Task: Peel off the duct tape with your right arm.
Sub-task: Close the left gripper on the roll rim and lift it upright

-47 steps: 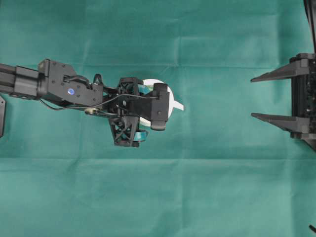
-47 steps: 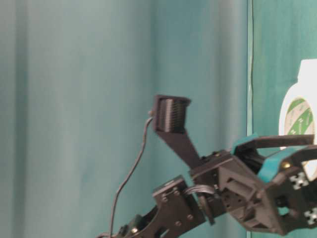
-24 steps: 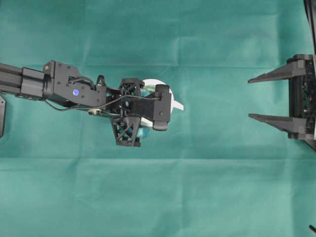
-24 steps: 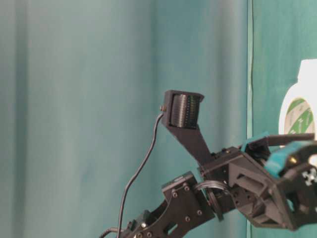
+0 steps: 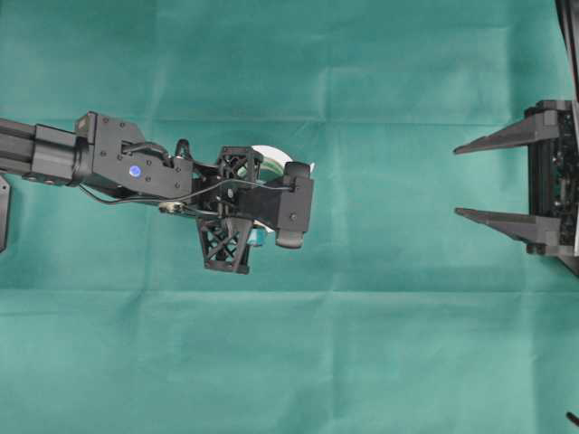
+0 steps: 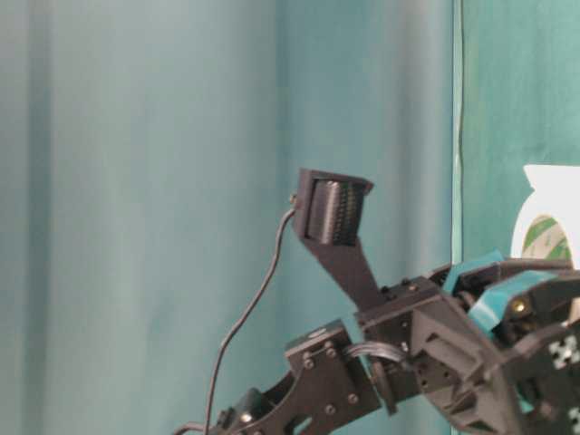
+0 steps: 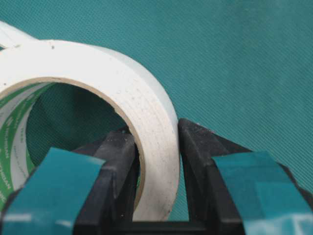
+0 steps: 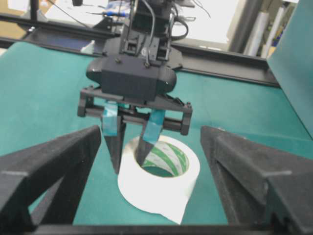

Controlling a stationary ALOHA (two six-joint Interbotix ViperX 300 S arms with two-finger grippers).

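While pinched by the left claw [image 7: 156,161] at the roll's 3 o'clock in the left wrist view, the duct tape [image 7: 122,93], one finger [image 7: 115,166] inside the ring, one outside. On the green cloth [image 5: 362,344], near the middle. At 3 o'clock overhead, well apart, the right claw [image 5: 493,179], spread wide, holding nothing.

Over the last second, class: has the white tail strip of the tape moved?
Yes. The duct tape tilted; its tail, earlier lying on the green cloth, has moved with it.
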